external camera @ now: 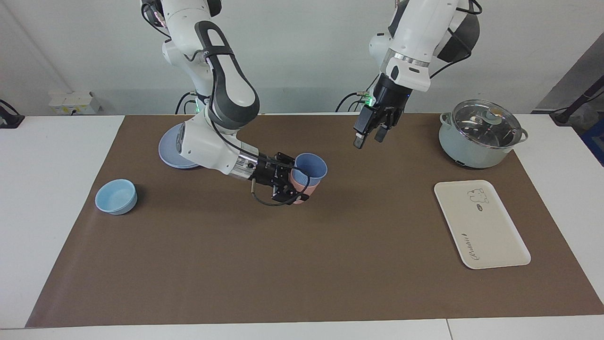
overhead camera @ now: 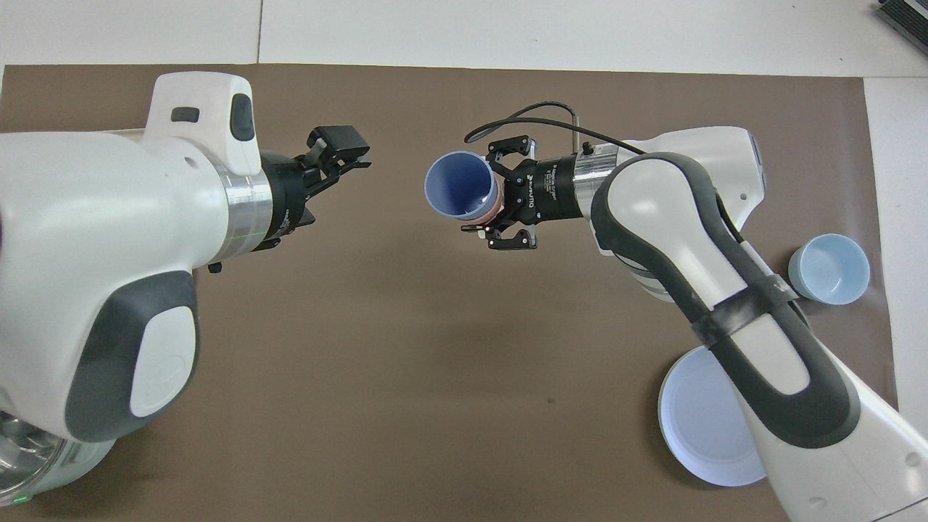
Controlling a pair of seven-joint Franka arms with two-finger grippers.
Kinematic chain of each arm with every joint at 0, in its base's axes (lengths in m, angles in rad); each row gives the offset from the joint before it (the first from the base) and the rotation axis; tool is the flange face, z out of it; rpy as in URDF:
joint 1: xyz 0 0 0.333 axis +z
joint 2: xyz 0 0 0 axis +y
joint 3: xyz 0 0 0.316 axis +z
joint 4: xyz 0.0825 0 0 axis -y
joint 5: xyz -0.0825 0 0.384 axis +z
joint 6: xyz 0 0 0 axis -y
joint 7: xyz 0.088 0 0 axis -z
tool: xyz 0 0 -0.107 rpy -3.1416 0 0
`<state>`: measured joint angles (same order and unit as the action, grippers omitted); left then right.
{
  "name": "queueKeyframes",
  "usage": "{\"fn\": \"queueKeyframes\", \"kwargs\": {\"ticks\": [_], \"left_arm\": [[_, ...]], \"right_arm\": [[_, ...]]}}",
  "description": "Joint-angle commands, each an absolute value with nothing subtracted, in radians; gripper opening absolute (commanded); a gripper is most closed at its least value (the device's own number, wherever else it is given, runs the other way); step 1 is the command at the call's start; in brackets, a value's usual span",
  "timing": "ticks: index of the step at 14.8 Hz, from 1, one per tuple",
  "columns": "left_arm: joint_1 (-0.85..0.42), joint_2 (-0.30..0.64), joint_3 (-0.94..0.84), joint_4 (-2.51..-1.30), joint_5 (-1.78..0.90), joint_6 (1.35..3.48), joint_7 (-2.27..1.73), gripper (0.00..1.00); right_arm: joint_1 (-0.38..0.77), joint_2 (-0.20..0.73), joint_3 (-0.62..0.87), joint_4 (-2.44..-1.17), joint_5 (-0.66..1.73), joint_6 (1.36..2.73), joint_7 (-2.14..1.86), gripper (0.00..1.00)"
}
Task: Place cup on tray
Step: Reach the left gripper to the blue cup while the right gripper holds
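The periwinkle cup (external camera: pixel 309 166) (overhead camera: pixel 460 185) sits nested inside a pink cup (external camera: pixel 302 187) (overhead camera: pixel 493 212) near the middle of the mat. My right gripper (external camera: pixel 292 186) (overhead camera: pixel 502 196) comes in level from the right arm's end and is shut on this pair from the side, well above the mat. The cream tray (external camera: pixel 481 224) lies flat toward the left arm's end with nothing on it. In the overhead view the left arm hides it. My left gripper (external camera: pixel 370 133) (overhead camera: pixel 341 148) hangs open and empty, high over the mat, between the cups and the tray.
A lidded grey-green pot (external camera: pixel 481 137) (overhead camera: pixel 29 464) stands nearer to the robots than the tray. A round blue plate (external camera: pixel 172 151) (overhead camera: pixel 696 428) and a light-blue bowl (external camera: pixel 115 196) (overhead camera: pixel 830 268) sit at the right arm's end.
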<state>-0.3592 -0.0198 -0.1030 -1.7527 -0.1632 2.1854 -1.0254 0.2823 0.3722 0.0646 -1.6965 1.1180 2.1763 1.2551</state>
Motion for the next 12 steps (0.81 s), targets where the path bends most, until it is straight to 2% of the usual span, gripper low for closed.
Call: {"fn": "queueKeyframes", "kwargs": {"ticks": [1,3,5,7,10,11,12], "left_arm": [[-0.408,0.035,-0.086,-1.756,-0.175,2.291,-1.112,1.00],[-0.435,0.063,-0.084,-1.755,-0.175,2.333,-1.143,0.98],[-0.463,0.103,-0.084,-1.753,-0.175,2.399,-1.181,0.90],[-0.482,0.115,-0.084,-1.756,-0.175,2.413,-1.198,0.86],[-0.492,0.126,-0.084,-1.756,-0.175,2.416,-1.197,0.83],[-0.500,0.133,-0.084,-1.758,-0.175,2.431,-1.197,0.79],[-0.502,0.141,-0.084,-1.758,-0.175,2.440,-1.197,0.70]], "right_arm": [[0.282,0.347,0.064,-1.723,1.149,2.191,1.258,0.00],[0.282,0.348,0.064,-1.723,1.149,2.195,1.256,0.00],[0.284,0.348,0.064,-1.723,1.149,2.220,1.258,0.00],[0.288,0.348,0.064,-1.723,1.149,2.224,1.258,0.00],[0.288,0.350,0.064,-1.723,1.149,2.224,1.258,0.00],[0.288,0.350,0.064,-1.723,1.149,2.224,1.258,0.00],[0.288,0.350,0.064,-1.723,1.149,2.224,1.258,0.00]]}}
